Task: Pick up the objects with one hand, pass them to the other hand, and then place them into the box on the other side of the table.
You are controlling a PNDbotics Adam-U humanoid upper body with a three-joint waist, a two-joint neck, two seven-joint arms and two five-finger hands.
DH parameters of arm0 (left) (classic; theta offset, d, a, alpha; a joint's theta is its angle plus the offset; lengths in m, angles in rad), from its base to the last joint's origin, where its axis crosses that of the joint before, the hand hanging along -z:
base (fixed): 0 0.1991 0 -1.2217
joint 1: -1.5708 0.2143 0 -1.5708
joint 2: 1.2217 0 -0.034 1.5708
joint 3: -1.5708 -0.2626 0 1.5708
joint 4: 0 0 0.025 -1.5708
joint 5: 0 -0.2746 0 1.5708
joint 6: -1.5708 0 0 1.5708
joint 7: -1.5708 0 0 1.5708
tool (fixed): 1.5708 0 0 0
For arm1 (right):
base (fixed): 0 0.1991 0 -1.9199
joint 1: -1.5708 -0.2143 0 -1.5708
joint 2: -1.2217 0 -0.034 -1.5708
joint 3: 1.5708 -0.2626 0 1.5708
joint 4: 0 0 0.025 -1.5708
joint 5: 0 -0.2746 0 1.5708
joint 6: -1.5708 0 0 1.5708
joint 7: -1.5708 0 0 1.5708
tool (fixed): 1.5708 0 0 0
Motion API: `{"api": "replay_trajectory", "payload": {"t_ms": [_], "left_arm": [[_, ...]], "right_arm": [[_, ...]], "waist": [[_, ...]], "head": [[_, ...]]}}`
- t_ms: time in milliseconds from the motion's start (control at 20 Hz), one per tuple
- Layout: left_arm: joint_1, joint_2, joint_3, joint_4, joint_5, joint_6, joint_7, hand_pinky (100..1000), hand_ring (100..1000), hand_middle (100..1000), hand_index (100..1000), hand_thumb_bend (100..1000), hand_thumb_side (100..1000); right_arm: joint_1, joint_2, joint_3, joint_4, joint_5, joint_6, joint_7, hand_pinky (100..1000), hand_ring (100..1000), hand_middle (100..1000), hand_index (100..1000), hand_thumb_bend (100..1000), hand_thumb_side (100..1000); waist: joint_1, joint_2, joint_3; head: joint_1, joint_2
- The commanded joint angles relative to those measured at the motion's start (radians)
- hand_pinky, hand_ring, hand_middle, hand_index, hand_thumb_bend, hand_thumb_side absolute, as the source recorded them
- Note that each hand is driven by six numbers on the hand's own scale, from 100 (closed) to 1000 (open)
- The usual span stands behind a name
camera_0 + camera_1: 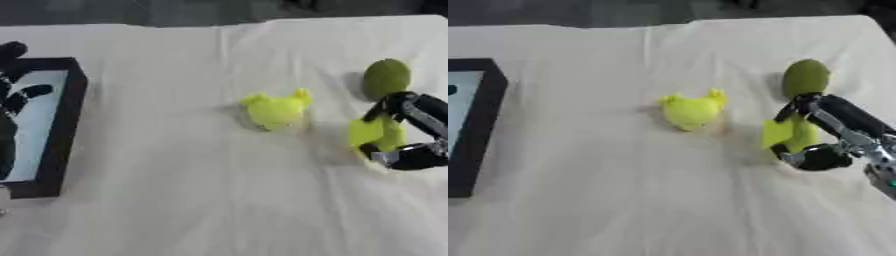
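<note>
Box (61,130) far left; plush toy (276,110) centre; round fruit (805,77) behind right hand (820,145).

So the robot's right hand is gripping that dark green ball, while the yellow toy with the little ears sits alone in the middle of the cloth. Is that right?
Not quite. In the right eye view the right hand has its fingers round a yellow-green object, not the dark green ball, which lies untouched just beyond the hand. The rest holds: the yellow toy sits alone in the middle of the cloth.
</note>
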Motion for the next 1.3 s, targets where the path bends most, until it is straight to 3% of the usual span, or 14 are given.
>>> {"api": "replay_trajectory", "payload": {"t_ms": [50, 150, 500, 900, 950, 1000, 1050, 1300], "left_arm": [[-0.014, 0.014, -0.002, -0.02, -0.004, -0.001, -0.008, 702, 859, 818, 791, 141, 820], [-0.02, 0.014, -0.006, -0.02, -0.006, 0.001, -0.012, 702, 865, 817, 792, 140, 813], [-0.066, 0.015, -0.061, -0.02, -0.048, 0.034, -0.083, 700, 877, 815, 816, 131, 747], [-0.166, -0.018, -0.164, -0.054, -0.171, 0.179, -0.307, 727, 895, 819, 831, 137, 634], [-0.176, -0.023, -0.172, -0.062, -0.186, 0.196, -0.334, 738, 902, 825, 836, 250, 569], [-0.187, -0.028, -0.182, -0.069, -0.204, 0.212, -0.362, 749, 908, 827, 840, 261, 559], [-0.197, -0.035, -0.191, -0.075, -0.225, 0.228, -0.392, 756, 913, 834, 844, 194, 609], [-0.239, -0.074, -0.232, -0.075, -0.316, 0.282, -0.522, 779, 926, 844, 853, 239, 612]], "right_arm": [[-0.011, -0.041, -0.028, -0.01, -0.067, -0.041, -0.022, 578, 323, 430, 612, 149, 100], [-0.015, -0.041, -0.035, -0.01, -0.118, -0.069, -0.034, 562, 309, 424, 608, 100, 100], [-0.058, -0.044, -0.021, -0.01, -0.258, -0.151, -0.035, 538, 288, 417, 604, 100, 100], [-0.159, -0.045, 0.027, -0.01, -0.382, -0.219, 0.009, 513, 270, 407, 594, 100, 100], [-0.168, -0.047, 0.029, -0.01, -0.397, -0.225, 0.014, 511, 268, 406, 593, 100, 100], [-0.178, -0.048, 0.031, -0.01, -0.412, -0.23, 0.018, 509, 267, 405, 592, 100, 100], [-0.187, -0.05, 0.033, -0.01, -0.426, -0.236, 0.022, 507, 265, 404, 591, 100, 100], [-0.226, -0.056, 0.044, -0.01, -0.495, -0.246, 0.033, 498, 257, 398, 584, 100, 100]], "waist": [[0.002, -0.042, -0.004], [0.004, -0.047, -0.008], [0.016, -0.067, -0.019], [0.028, -0.091, -0.025], [0.029, -0.092, -0.025], [0.029, -0.094, -0.026], [0.03, -0.096, -0.026], [0.031, -0.103, -0.028]], "head": [[0.014, 0.004], [0.024, 0.006], [0.041, 0.02], [0.056, 0.03], [0.056, 0.031], [0.055, 0.032], [0.055, 0.034], [0.058, 0.04]]}}
